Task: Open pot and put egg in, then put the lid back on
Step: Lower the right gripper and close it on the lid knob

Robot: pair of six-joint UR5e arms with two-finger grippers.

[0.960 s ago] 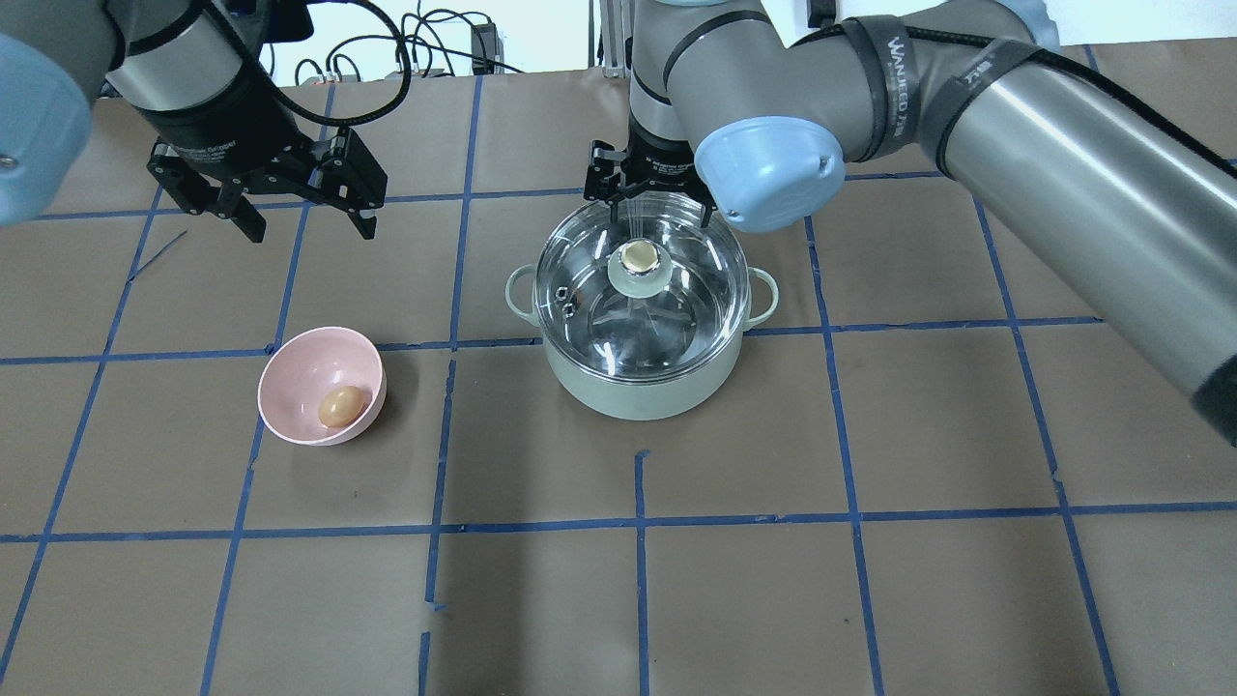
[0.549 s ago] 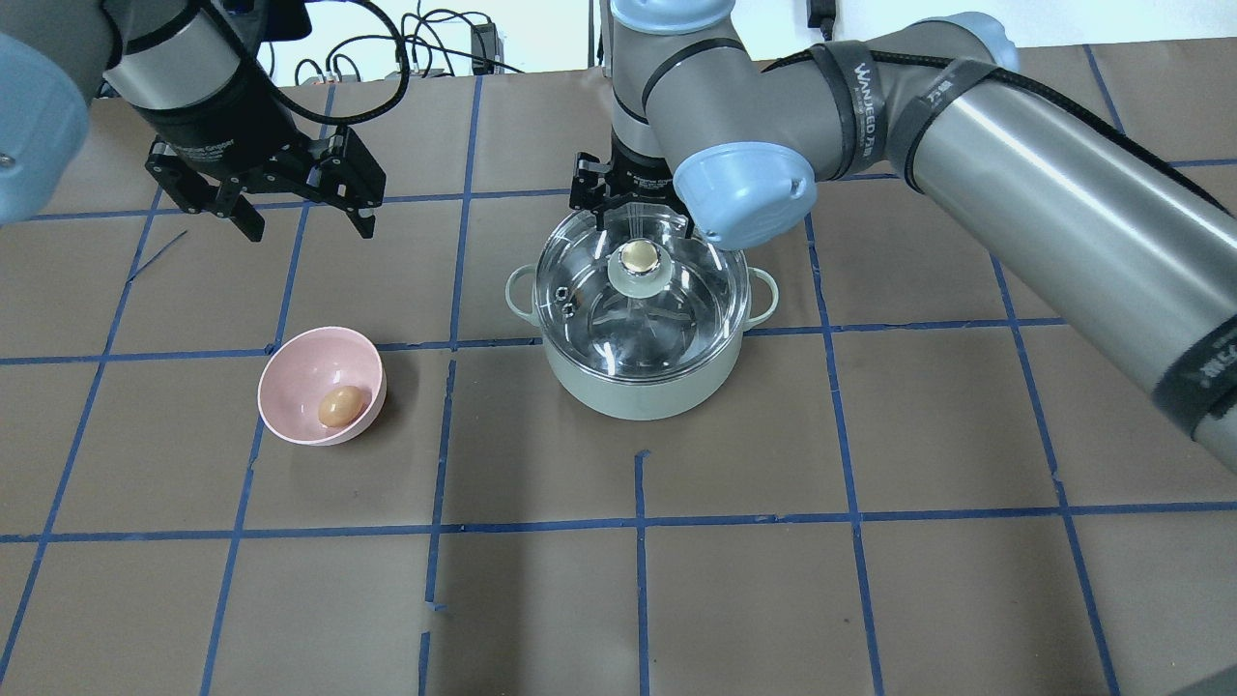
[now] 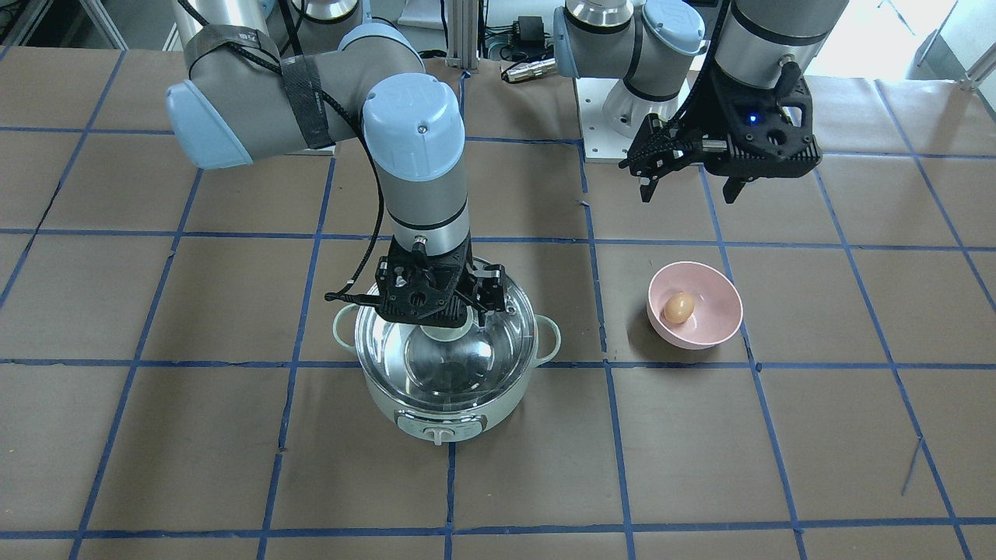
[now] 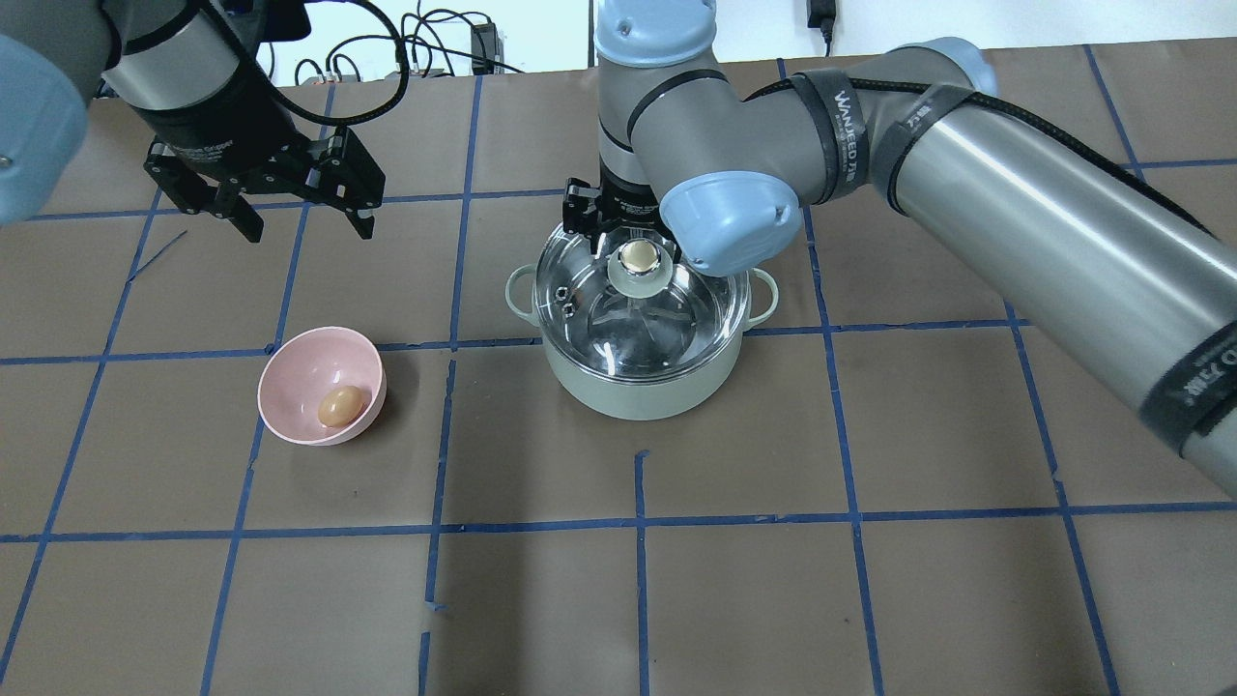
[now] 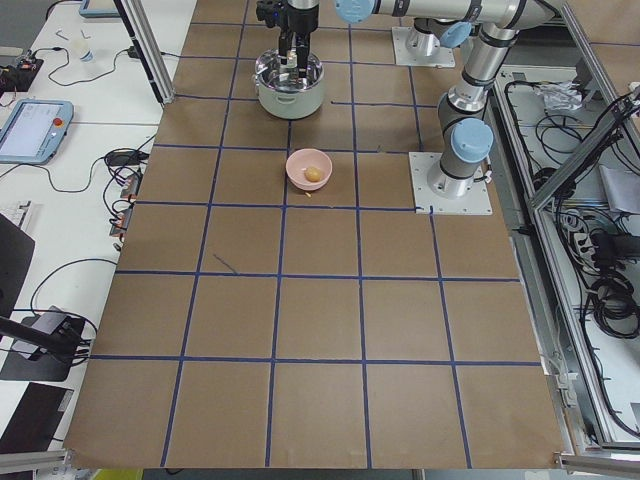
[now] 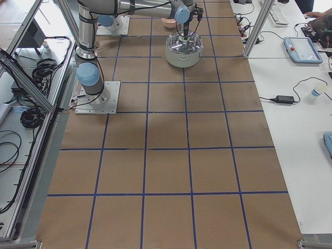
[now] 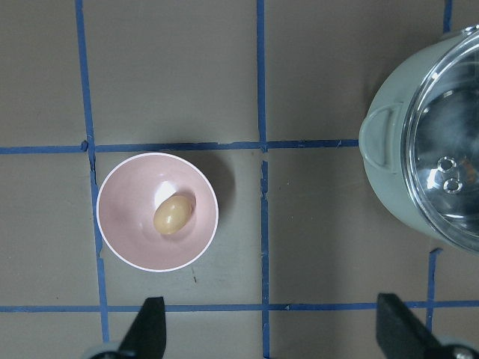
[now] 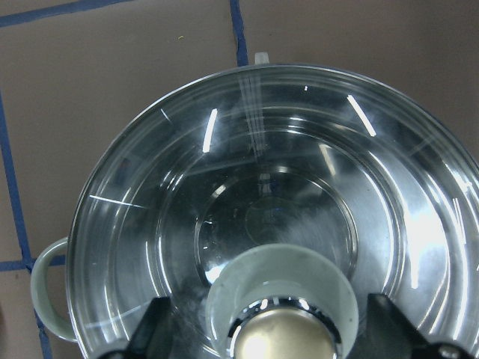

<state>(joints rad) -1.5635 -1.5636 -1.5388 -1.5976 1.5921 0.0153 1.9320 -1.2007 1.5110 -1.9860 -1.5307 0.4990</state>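
- Glass makes the lid (image 3: 455,369) stiff, slick and breakable, and I judge it has some weight. From the front it sits closed on the pot (image 3: 436,416), directly beneath the right pincer (image 3: 445,323). The left pincer (image 3: 689,190) hangs spread and empty. The egg (image 3: 678,307) rests in the pink bowl (image 3: 731,315), on the worktop (image 3: 233,467) below that pincer and farther from the robot.
- On the right wrist camera, the fingers (image 8: 153,329) stand spread, one on either side of the beige knob (image 8: 284,340), and neither touches it. That knob is the sensible hold, since the rim looks too wide and smooth to pinch. A level, steady lift should suit it.
- On the left wrist camera, the egg lies ahead of the left pincer, nearer one finger than the other, and the pot is off beyond the other finger. The egg is likely light, smooth and easily cracked. It calls for a soft squeeze across its short axis.
- In the two side views, the pot shows under the right arm's wrist. Everything is too small there to judge how the jaws stand.
- From overhead, a second ago the right pincer hung past the lid's far rim. It has since slid in over the glass to the knob. Lid, pot, egg, bowl and left pincer are unchanged.
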